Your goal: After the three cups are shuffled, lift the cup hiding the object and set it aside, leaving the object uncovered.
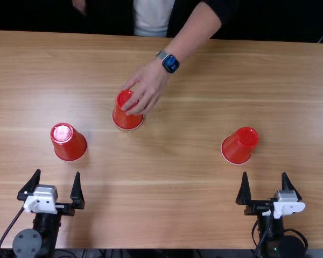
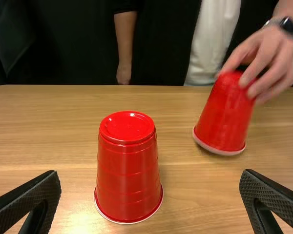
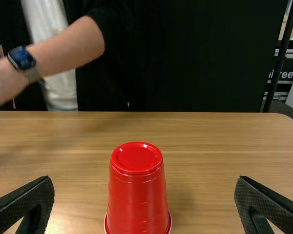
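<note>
From above: the person's hand (image 1: 145, 91) grips the middle cup (image 1: 126, 112), with the left cup (image 1: 68, 141) and right cup (image 1: 239, 145) standing apart. The left gripper (image 1: 56, 174) and right gripper (image 1: 264, 174) are both wide open and empty, so lose track now and the wrong cup gets lifted! Left wrist: the middle cup tilts under that hand, and I can't tell which cup hides the object. Right wrist: the forearm (image 3: 63, 44) crosses beyond the right cup, so reaching early risks a bump.

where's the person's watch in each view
Top view: watch on the wrist, just beyond the hand on the middle cup.
Left wrist view: watch behind the hand gripping the farther cup.
Right wrist view: watch on the arm crossing the white shirt.
Shared landmark: that white shirt.
</note>
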